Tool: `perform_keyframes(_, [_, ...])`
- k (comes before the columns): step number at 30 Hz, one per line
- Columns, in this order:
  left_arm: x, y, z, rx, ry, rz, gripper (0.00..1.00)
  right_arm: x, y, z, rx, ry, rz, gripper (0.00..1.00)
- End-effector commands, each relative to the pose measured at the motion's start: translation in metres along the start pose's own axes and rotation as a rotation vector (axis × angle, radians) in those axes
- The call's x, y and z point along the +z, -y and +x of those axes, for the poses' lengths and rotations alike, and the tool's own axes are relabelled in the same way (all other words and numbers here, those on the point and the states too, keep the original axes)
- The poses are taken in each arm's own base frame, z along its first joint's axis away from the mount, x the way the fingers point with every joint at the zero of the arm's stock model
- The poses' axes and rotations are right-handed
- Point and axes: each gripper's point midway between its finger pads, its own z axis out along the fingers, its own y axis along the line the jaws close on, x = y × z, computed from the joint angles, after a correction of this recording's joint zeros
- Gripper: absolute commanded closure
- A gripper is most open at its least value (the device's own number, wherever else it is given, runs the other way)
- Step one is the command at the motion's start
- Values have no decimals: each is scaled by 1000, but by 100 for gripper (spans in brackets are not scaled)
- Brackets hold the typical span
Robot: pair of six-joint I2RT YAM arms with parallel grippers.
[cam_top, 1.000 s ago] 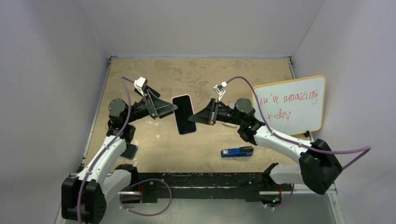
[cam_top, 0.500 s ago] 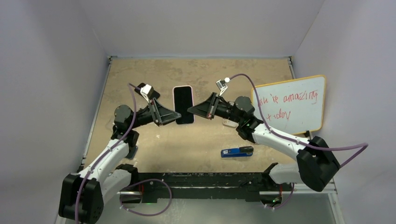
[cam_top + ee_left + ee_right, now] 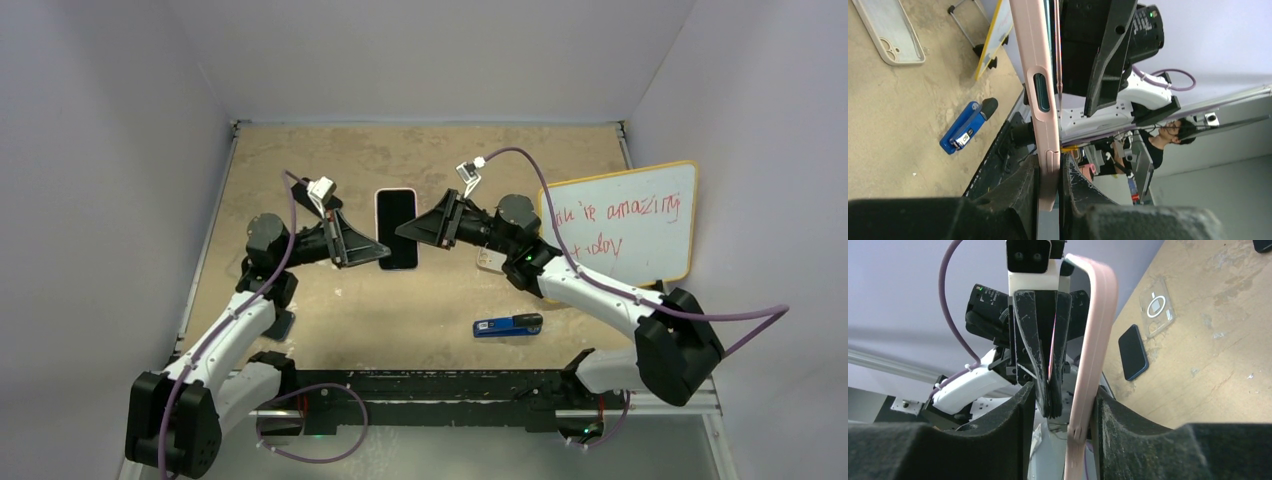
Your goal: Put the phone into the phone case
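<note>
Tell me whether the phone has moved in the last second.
Yes. Against the whiteboard, the phone has shifted slightly upward in the top view and turned from tilted to straight.

A pink-edged phone [image 3: 1040, 75] is seen edge-on, running up the middle of the view, with a dark oblong side button shown. Its lower end is clamped between the two black fingers [image 3: 1018, 187] of the left gripper [image 3: 1049, 175]. On the tan bench [image 3: 898, 125] a pale translucent phone case [image 3: 888, 30] is laid flat, well in from the edge. A blue and black stapler-like tool [image 3: 965, 127] is found close to the bench's black-railed edge. A yellow-framed whiteboard [image 3: 998, 35] is stood by the bench's edge, near the case.
</note>
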Motion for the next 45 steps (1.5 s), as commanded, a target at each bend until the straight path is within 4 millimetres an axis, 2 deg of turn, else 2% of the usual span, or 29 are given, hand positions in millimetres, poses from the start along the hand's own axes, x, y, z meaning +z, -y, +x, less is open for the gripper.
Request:
perform_keyframes(1, [-4, 35, 9, 186, -95, 104, 100, 2, -43, -17, -87, 24, -97, 56])
perform_keyframes(2, [-4, 34, 11, 189, -101, 99, 100, 2, -44, -18, -84, 29, -98, 62])
perform_keyframes(5, [-5, 30, 12, 186, -111, 73, 100, 3, -46, -23, -75, 51, -101, 92])
perform_keyframes(6, [-5, 29, 12, 176, -113, 61, 93, 3, -47, -24, -72, 62, -106, 98])
perform_keyframes(7, [-4, 27, 12, 164, -111, 48, 84, 2, -49, -27, -71, 79, -114, 100])
perform_keyframes(8, [-5, 26, 12, 158, -108, 40, 72, 1, -51, -29, -65, 94, -119, 100])
perform_keyframes(10, [-5, 24, 12, 146, -93, 26, 61, -1, -57, -34, -65, 126, -137, 100])
perform_keyframes(12, [-6, 25, 12, 138, -76, 17, 56, -3, -58, -38, -60, 148, -139, 100])
perform_keyframes(14, [-7, 25, 11, 127, -64, 12, 55, -3, -58, -41, -58, 162, -132, 100])
perform_keyframes(16, [-7, 24, 10, 120, -54, 3, 59, -3, -56, -42, -54, 168, -125, 100])
perform_keyframes(17, [-6, 22, 10, 116, -49, -4, 64, -3, -55, -43, -54, 171, -124, 100])
perform_keyframes(20, [-6, 12, 9, 97, -45, -44, 96, -3, -54, -44, -53, 175, -118, 100])
perform_keyframes(21, [-5, 9, 8, 98, -44, -57, 100, -3, -53, -43, -56, 174, -114, 100])
perform_keyframes(23, [-6, 3, 7, 102, -39, -93, 100, -2, -52, -42, -65, 161, -109, 97])
perform_keyframes(26, [-7, -7, 4, 122, -41, -167, 100, -3, -50, -38, -68, 146, -101, 76])
perform_keyframes(28, [-9, -15, 4, 122, -50, -220, 100, -4, -50, -37, -71, 138, -99, 72])
perform_keyframes(29, [-10, -19, 4, 122, -53, -236, 100, -5, -50, -36, -75, 137, -99, 74])
perform_keyframes(31, [-10, -20, 4, 123, -55, -242, 100, -5, -49, -35, -81, 131, -92, 92])
perform_keyframes(32, [-10, -19, 3, 124, -53, -238, 98, -5, -49, -35, -84, 128, -91, 100])
perform_keyframes(36, [-10, -9, -1, 126, -38, -232, 67, -6, -50, -30, -96, 105, -101, 100])
perform_keyframes(37, [-10, -8, -3, 126, -27, -242, 62, -7, -49, -28, -102, 98, -100, 100])
perform_keyframes(40, [-12, -1, -12, 110, 11, -248, 53, -11, -46, -24, -114, 91, -86, 100])
perform_keyframes(45, [-7, 7, -26, 105, 50, -223, 52, -18, -41, -15, -95, 82, -84, 100])
